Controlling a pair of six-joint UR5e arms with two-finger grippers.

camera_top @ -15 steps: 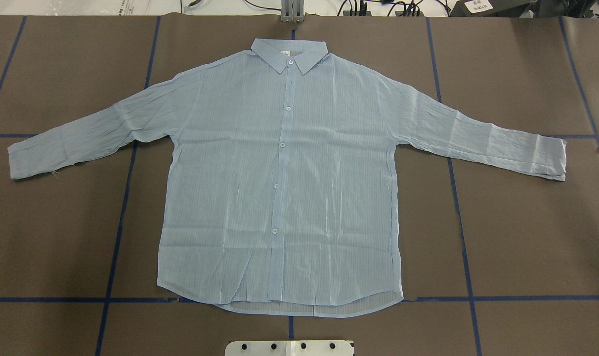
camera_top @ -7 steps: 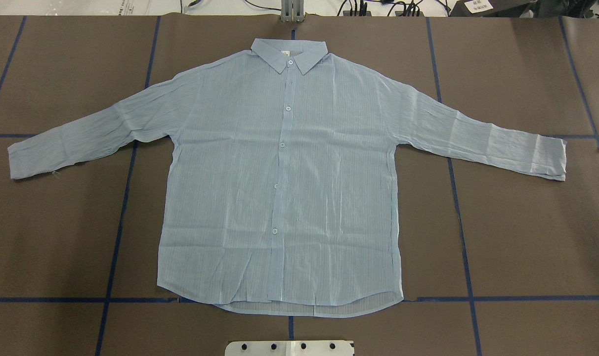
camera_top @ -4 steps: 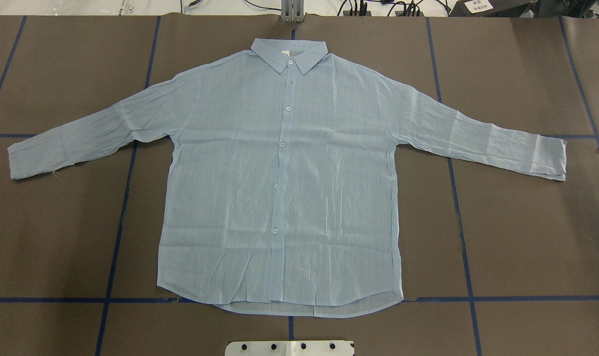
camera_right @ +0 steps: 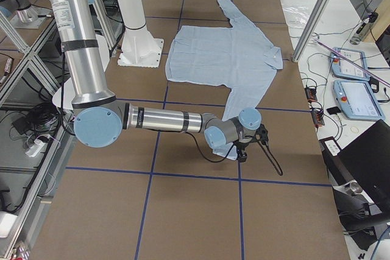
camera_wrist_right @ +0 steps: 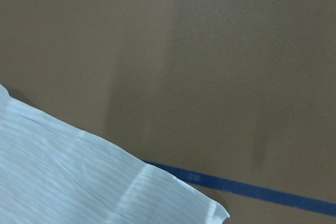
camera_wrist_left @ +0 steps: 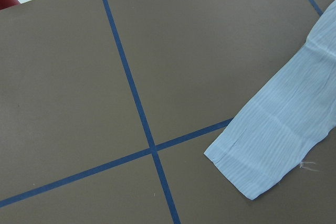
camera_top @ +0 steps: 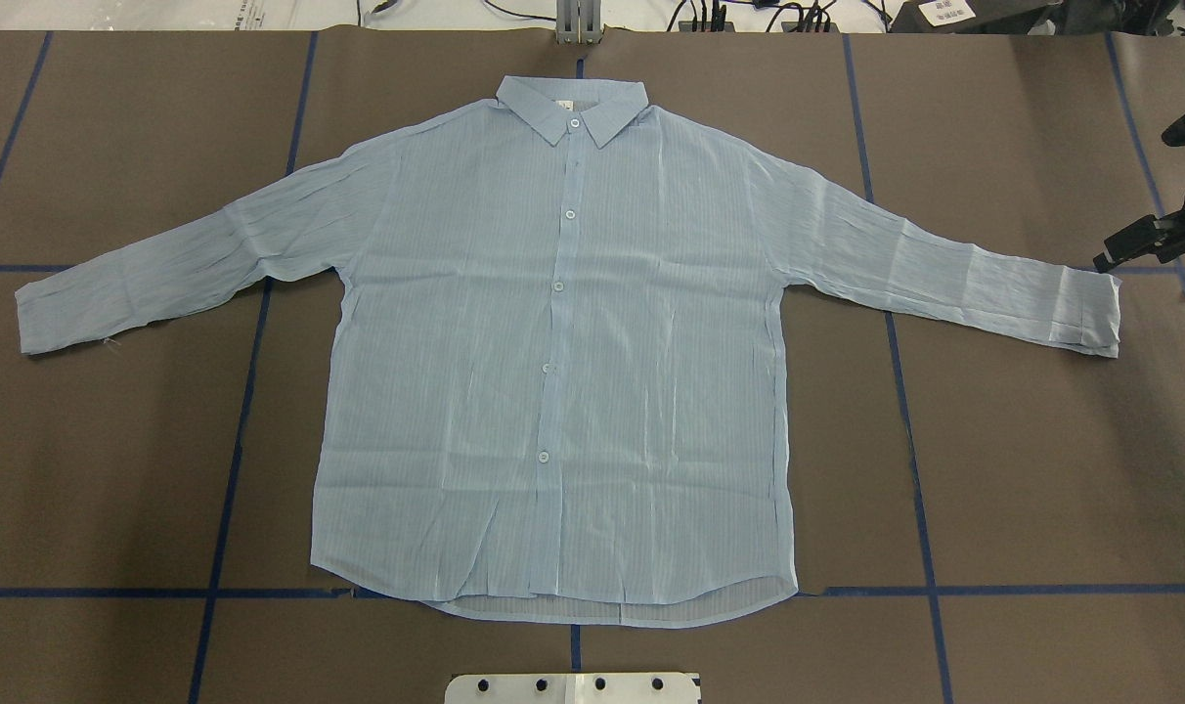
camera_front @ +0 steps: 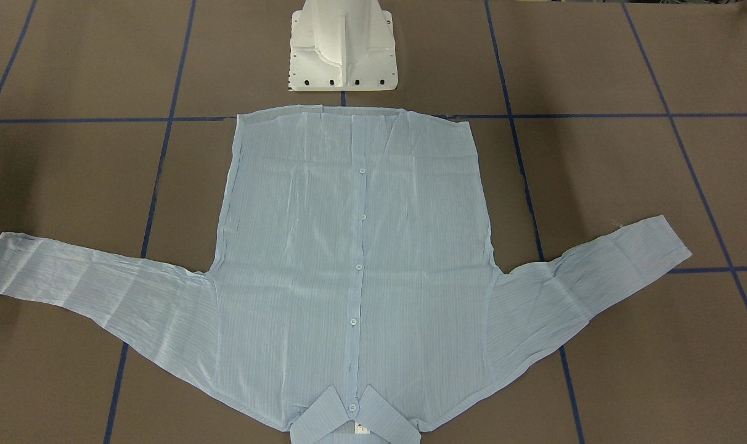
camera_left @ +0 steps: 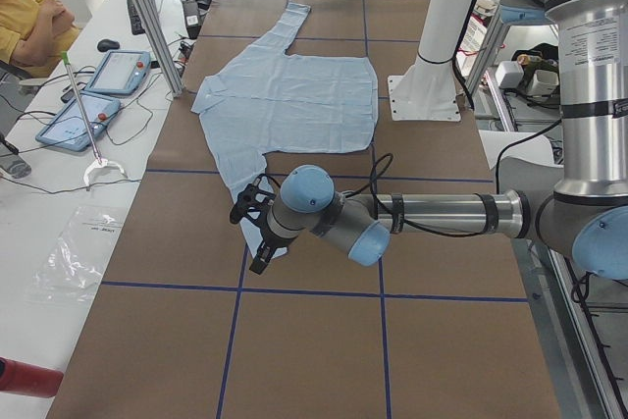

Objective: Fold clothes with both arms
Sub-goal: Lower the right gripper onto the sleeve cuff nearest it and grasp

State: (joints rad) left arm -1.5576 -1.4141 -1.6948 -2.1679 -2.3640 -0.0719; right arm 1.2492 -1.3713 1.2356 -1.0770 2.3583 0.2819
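The light blue striped shirt (camera_top: pixel 553 372) lies flat and buttoned on the brown table, collar at the far edge and both sleeves spread out (camera_front: pixel 349 246). Only the tip of my right gripper (camera_top: pixel 1140 244) enters at the overhead view's right edge, just beyond the right sleeve's cuff (camera_top: pixel 1091 308). It is open. That cuff fills the lower left of the right wrist view (camera_wrist_right: pixel 63 182). My left gripper (camera_left: pixel 257 242) hangs over the left sleeve's cuff (camera_wrist_left: pixel 273 145). It shows only in the exterior left view, and it is open.
The white pedestal base (camera_front: pixel 342 49) stands at the table's near edge by the shirt's hem. Blue tape lines (camera_top: pixel 231 469) grid the table. Control tablets (camera_left: pixel 98 95) and cables lie on a side bench, where a person's folded arms (camera_left: pixel 29 22) show. An aluminium post (camera_right: pixel 317 10) rises beside the table.
My right gripper has come into the overhead view from the right edge, toward the right sleeve's cuff. The shirt has not moved.
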